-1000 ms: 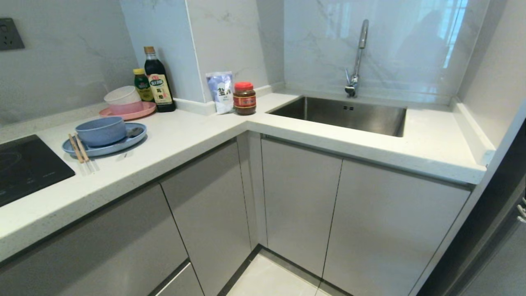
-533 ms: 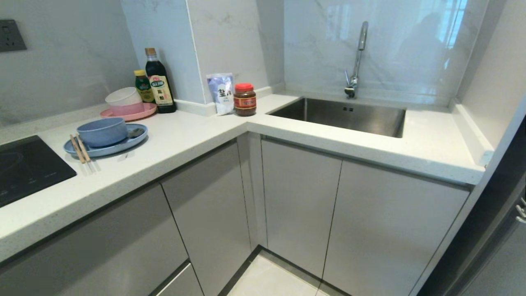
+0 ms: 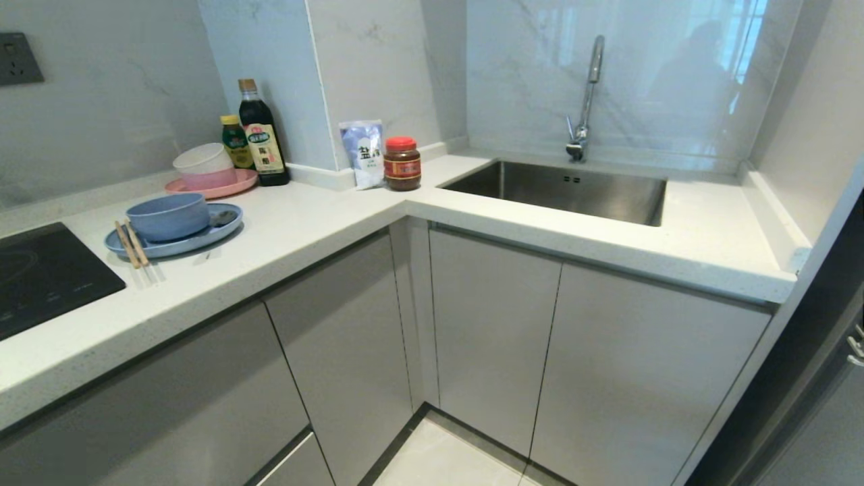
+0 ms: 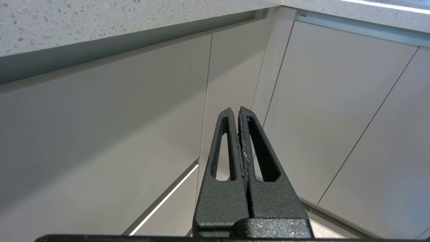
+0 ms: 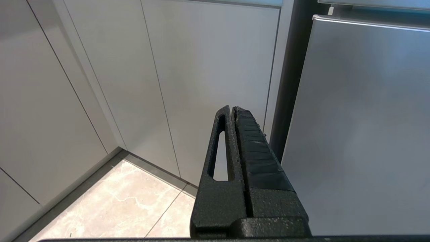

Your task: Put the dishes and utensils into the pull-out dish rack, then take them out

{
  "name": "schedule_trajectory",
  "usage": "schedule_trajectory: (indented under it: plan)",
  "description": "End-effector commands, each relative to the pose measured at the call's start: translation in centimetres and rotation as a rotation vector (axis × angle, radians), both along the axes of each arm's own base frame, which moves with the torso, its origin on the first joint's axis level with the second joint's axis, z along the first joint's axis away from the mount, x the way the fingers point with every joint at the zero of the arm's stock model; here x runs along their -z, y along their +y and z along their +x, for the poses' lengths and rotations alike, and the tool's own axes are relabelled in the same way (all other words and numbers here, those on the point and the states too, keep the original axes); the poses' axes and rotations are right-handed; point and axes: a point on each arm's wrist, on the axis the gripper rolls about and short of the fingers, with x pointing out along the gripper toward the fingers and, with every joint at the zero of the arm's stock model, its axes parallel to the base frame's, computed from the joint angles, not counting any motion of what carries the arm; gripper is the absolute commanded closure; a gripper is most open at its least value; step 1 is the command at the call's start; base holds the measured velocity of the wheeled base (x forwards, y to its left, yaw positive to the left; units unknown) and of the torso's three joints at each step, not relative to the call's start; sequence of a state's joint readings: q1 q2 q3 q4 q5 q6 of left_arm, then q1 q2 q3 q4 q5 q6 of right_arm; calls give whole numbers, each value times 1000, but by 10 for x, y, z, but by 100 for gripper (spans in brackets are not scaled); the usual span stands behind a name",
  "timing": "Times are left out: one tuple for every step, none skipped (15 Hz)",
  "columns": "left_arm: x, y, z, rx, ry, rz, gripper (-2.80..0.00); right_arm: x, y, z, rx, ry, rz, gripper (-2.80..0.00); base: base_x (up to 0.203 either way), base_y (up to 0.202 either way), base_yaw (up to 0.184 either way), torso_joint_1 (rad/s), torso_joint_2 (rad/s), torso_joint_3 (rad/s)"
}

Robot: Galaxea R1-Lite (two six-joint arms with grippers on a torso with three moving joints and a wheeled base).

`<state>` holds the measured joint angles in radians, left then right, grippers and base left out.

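Observation:
On the counter at the left, a blue-grey bowl (image 3: 167,216) sits on a light blue oval plate (image 3: 197,240). Wooden chopsticks (image 3: 131,244) lie across the plate's left rim, and a metal spoon (image 3: 221,217) rests on it to the bowl's right. The pull-out dish rack is hidden; all the grey cabinet fronts (image 3: 337,337) are closed. Neither arm shows in the head view. My left gripper (image 4: 234,109) is shut and empty, low before the cabinet fronts. My right gripper (image 5: 231,107) is shut and empty too, in front of the cabinets.
A pink plate (image 3: 239,181) with stacked bowls (image 3: 201,165), two bottles (image 3: 262,135), a salt bag (image 3: 362,154) and a red-lidded jar (image 3: 401,162) stand behind. A black hob (image 3: 40,270) lies far left. The sink (image 3: 567,189) and tap (image 3: 587,94) are right. A steel appliance front (image 5: 362,127) stands beside the cabinets.
The whole head view shifted down very slightly a second ago and has held still since. Nothing on the counter has moved.

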<state>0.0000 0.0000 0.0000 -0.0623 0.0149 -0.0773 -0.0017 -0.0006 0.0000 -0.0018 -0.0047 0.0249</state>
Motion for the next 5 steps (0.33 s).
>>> schedule_trajectory:
  plan:
    - [7, 0, 2, 0, 27, -1, 0, 0, 0, 0, 0, -2, 0, 0, 0, 0, 0, 0, 0, 0]
    - [7, 0, 2, 0, 27, -1, 0, 0, 0, 0, 0, -3, 0, 0, 0, 0, 0, 0, 0, 0]
    - [7, 0, 2, 0, 27, -1, 0, 0, 0, 0, 0, -2, 0, 0, 0, 0, 0, 0, 0, 0]
    - [7, 0, 2, 0, 27, -1, 0, 0, 0, 0, 0, -4, 0, 0, 0, 0, 0, 0, 0, 0]
    - [7, 0, 2, 0, 27, -1, 0, 0, 0, 0, 0, -2, 0, 0, 0, 0, 0, 0, 0, 0]
